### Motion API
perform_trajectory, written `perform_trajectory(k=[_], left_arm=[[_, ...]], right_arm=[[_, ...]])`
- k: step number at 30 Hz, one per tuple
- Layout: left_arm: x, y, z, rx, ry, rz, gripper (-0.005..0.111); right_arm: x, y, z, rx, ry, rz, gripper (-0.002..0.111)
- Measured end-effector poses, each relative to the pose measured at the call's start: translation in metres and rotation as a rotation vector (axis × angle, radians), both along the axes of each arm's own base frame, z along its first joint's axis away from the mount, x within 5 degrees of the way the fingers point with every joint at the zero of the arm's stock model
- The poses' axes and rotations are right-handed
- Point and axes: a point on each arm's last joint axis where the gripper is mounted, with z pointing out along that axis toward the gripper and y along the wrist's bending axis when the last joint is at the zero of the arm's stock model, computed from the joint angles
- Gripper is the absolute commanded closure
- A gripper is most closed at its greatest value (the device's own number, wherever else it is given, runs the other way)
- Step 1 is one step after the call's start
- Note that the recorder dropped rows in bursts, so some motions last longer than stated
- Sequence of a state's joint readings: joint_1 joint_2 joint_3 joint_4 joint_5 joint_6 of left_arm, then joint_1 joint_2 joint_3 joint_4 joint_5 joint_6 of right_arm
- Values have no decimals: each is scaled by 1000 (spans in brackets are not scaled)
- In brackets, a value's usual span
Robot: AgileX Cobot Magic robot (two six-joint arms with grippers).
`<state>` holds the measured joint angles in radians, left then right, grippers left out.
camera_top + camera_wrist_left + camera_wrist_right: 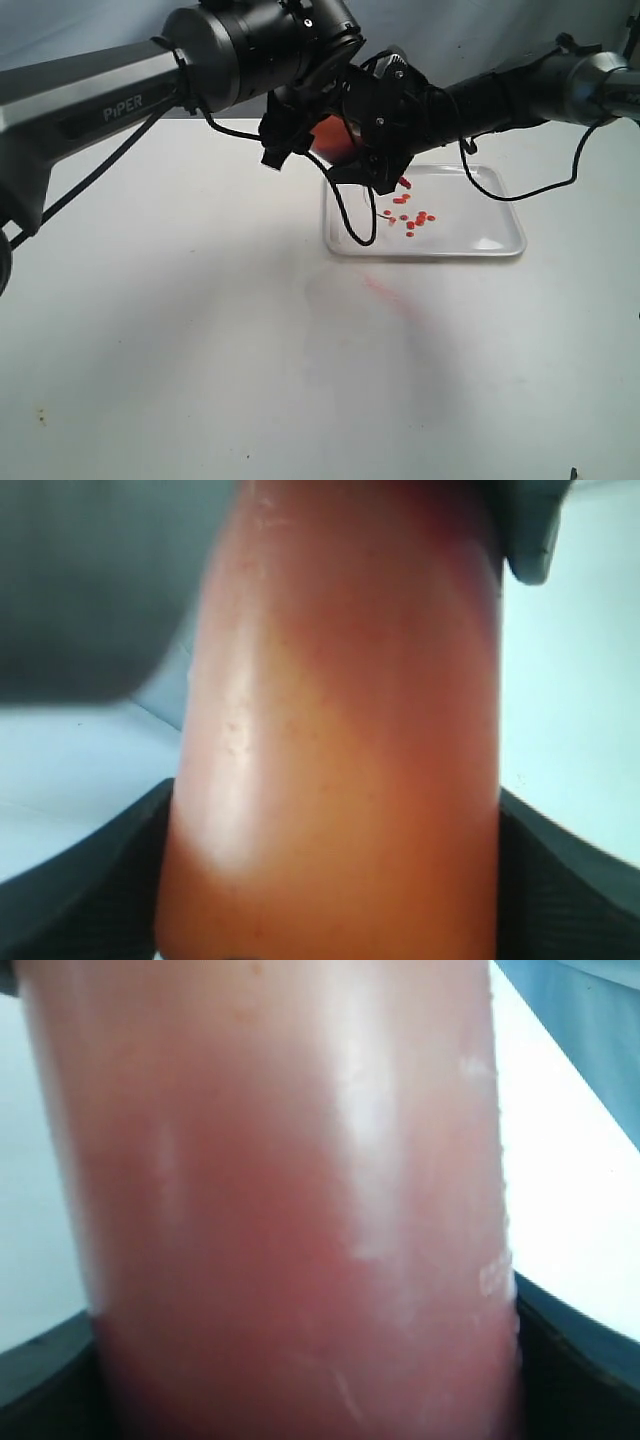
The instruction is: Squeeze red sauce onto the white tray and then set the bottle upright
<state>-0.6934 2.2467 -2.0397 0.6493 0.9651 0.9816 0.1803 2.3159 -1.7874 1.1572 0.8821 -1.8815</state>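
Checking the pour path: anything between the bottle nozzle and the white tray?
Nothing visible. The nozzle hangs clear above the tray and its sauce drops; a black cable loops over the tray's left edge, off that path.

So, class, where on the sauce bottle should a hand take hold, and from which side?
Grip the bottle round its plain cylindrical body, about midway, closing in from two opposite sides across its width. The wall there is straight and smooth. The nozzle end points down over the white tray, so keep clear of it.
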Motion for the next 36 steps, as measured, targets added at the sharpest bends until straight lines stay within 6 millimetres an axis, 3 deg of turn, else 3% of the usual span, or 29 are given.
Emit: perform_trajectory(k=[12,15,18,21,29,36], left_arm=[[3,11,9,-131,51,64,107],[8,25,13,-294,156,118,107],[24,57,10,-479,297,178,107],[29,67,11,-563,352,172,107],[34,81,9,-558,365,187,107],[44,113,10,-680,458,187,107]], right_arm=[[-7,-1,26,-92,-2,-36,108],[-11,-2,39,-135,-17,-43,108],[-20,1,65,-124,-56,-8,108],[-21,1,68,-121,-62,-9,108],[-27,29,72,-207,-122,-32,108],[-34,50,82,-238,-190,-41,108]])
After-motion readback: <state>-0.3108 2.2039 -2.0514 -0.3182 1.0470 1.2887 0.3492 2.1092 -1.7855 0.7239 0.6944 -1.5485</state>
